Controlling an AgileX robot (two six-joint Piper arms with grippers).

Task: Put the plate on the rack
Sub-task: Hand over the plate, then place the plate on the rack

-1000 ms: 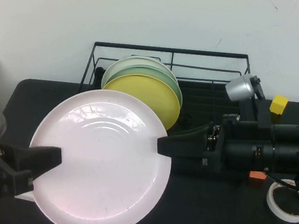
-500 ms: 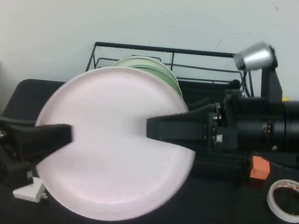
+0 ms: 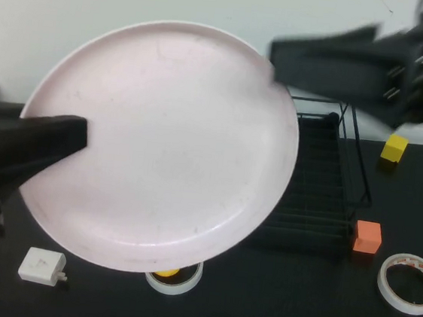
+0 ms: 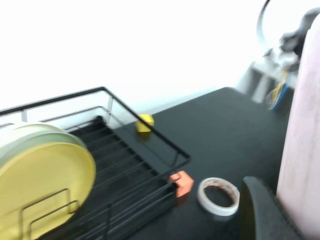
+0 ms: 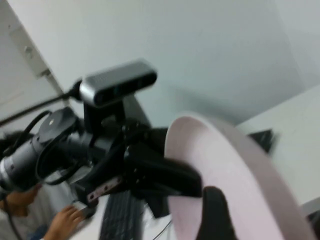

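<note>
One plate (image 3: 167,146), pale pink, fills the high view, raised above the worktop (image 3: 294,303) and hiding most of the rack (image 3: 320,200). Left claw (image 3: 51,138) is clamped on its left rim. Right claw (image 3: 320,60), blurred at its upper right edge: grip cannot be told. Left wrist view alone shows the yellow plate (image 4: 42,187) racked.

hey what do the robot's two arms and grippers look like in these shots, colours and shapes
Both are matte black. The left gripper, at the table's left edge, has a broad, wedge-shaped finger. The right gripper, raised at the upper right above the rack, has similar flat black fingers on a boxy black body with small pale screw heads. The left arm carries a silver-grey wrist camera and black cables.
</note>
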